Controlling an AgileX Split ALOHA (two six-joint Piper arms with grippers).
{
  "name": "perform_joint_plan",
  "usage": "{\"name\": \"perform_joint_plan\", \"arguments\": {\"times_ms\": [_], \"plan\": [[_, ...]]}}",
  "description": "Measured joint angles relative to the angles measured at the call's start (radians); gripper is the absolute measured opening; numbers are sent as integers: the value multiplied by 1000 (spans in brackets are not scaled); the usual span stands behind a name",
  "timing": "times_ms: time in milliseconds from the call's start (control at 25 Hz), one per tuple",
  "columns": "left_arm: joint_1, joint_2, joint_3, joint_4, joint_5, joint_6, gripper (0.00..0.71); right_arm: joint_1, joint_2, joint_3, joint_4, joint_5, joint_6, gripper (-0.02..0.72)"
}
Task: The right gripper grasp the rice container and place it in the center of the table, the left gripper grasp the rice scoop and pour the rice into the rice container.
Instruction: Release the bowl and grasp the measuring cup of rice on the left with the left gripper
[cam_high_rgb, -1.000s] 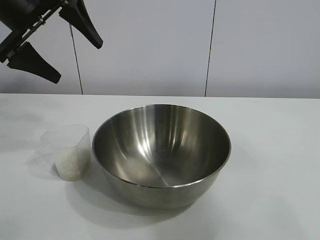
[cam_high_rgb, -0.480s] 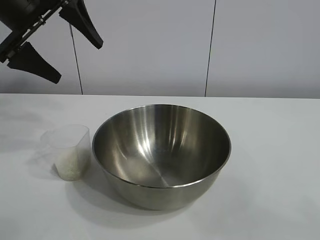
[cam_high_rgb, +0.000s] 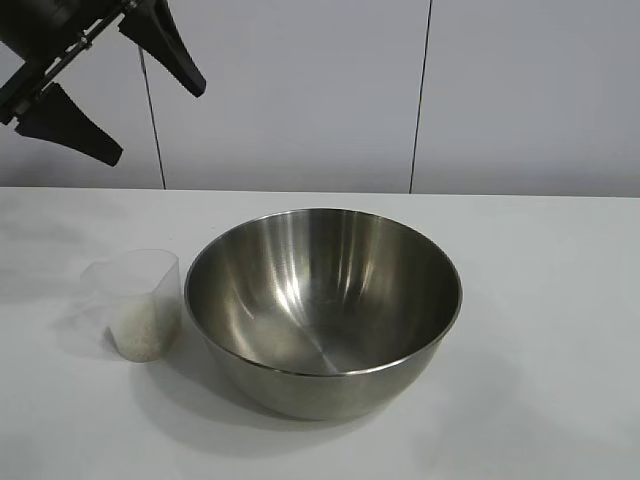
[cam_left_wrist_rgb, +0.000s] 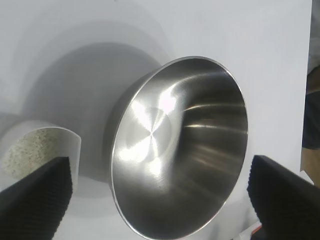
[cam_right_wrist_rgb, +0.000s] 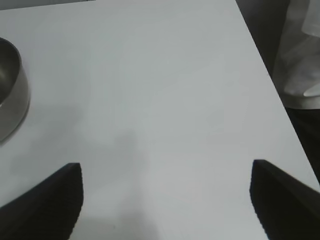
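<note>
My left gripper (cam_high_rgb: 108, 95) hangs high above the rice scoop (cam_high_rgb: 135, 303), tilted, fingers spread wide, holding nothing. Rice scoop stands upright just beside the rice container (cam_high_rgb: 322, 305), rice (cam_left_wrist_rgb: 30, 150) inside it. My right gripper (cam_right_wrist_rgb: 165, 200) is off to the container's side, fingers apart.

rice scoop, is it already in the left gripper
No, the rice scoop stands on the table while the open left gripper hangs high above it.
</note>
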Motion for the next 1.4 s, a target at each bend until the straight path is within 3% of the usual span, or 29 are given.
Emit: {"name": "perform_joint_plan", "arguments": {"times_ms": [320,1200,1400], "plan": [[0,0,0,1,-7,0,685,14,0,0,43,-17,0,622],[0,0,0,1,-24,0,685,14,0,0,64,-26,-1,622],[0,0,0,1,-44,0,685,14,0,38,66,-78,-1,622]]}}
